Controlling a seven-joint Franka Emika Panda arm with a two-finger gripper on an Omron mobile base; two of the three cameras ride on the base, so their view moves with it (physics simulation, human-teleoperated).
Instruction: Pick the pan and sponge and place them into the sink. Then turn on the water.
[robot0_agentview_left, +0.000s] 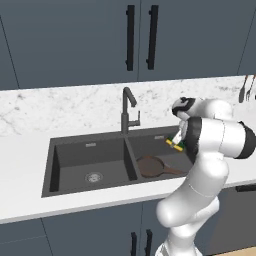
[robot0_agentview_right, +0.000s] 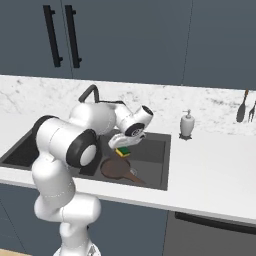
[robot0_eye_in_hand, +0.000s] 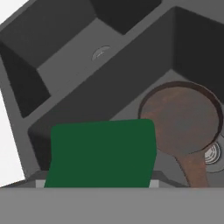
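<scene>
- Sponge (robot0_eye_in_hand: 103, 153) sits clamped in the gripper (robot0_agentview_right: 122, 148), green face up, hanging over the right basin of the sink (robot0_agentview_left: 52, 167); the drop is straight down.
- Pan (robot0_eye_in_hand: 179, 116) already lies on that basin's floor, at about 2 o'clock from the sponge in the hand view, its handle running toward 6 o'clock past the steel drain (robot0_eye_in_hand: 213, 153).
- Bare basin floor shows at 12 o'clock of the sponge, so I judge a release there would miss the pan.
- Faucet (robot0_agentview_left: 128, 109) stands behind the divider, at 10 o'clock of the gripper in the left base view; no water runs.
- Soap dispenser (robot0_agentview_right: 187, 124) stands on the counter at 3 o'clock, well apart.
</scene>
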